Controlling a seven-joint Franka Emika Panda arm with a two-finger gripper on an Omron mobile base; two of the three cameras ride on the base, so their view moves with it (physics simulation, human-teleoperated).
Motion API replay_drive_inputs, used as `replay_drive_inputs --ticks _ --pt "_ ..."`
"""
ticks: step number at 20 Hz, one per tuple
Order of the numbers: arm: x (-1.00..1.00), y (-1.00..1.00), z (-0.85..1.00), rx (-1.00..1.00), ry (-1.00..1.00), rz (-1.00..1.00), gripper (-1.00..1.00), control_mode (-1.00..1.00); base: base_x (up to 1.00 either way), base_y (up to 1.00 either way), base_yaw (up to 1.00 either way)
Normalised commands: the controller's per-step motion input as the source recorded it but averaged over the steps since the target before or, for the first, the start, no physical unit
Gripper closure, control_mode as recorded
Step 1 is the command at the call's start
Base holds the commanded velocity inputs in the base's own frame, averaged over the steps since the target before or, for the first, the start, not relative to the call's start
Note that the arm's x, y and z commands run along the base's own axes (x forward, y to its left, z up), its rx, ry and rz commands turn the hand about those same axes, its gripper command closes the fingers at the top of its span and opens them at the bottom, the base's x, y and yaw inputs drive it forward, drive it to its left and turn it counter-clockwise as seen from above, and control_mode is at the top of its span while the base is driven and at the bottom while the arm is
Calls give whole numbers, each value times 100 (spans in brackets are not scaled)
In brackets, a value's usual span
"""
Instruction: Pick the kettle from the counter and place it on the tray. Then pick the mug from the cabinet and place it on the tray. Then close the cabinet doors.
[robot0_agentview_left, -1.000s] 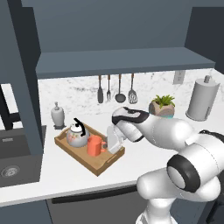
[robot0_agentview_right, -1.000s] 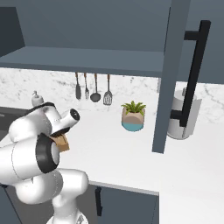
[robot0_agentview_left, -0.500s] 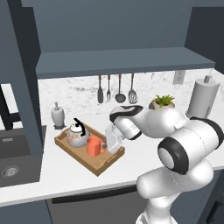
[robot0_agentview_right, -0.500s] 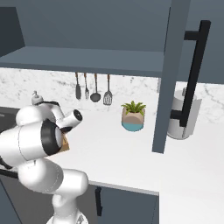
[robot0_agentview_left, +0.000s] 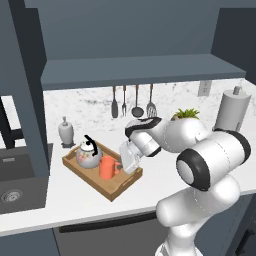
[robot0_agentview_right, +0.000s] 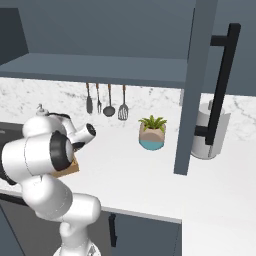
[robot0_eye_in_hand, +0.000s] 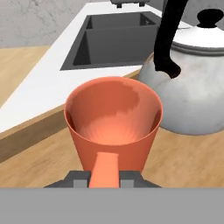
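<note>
On the tray (robot0_agentview_left: 118, 188), the mug (robot0_agentview_left: 107, 167) is standing upright beside the kettle (robot0_agentview_left: 88, 155), with the gripper (robot0_eye_in_hand: 104, 178) jaws straddling its handle, seemingly clamping it.

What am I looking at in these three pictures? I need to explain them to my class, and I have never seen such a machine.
It is a white robot arm in a simulated kitchen. Two pictures come from cameras behind the arm, left and right. The third looks along its hand. On the counter lies a wooden tray holding a white kettle and an orange mug. The gripper sits at the mug's handle, one of its fingers on either side; whether they grip it, I cannot tell. A cabinet door stands open.
</note>
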Motion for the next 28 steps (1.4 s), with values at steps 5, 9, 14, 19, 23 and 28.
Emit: replay_drive_inputs --ticks 5,9,14,19,23,28 --pt "-5 8 -17 -2 0 3 -100 -100 0 0 0" --pt "-12 8 -16 -3 0 1 -100 -100 0 0 0" --pt "-1 4 -3 0 -1 0 -100 -100 0 0 0" --pt "-2 -1 4 0 -7 0 -100 -100 0 0 0" --pt "-28 -23 28 0 -11 -5 -100 -100 0 0 0" --pt "-66 -21 43 0 -13 -11 -100 -100 0 0 0"
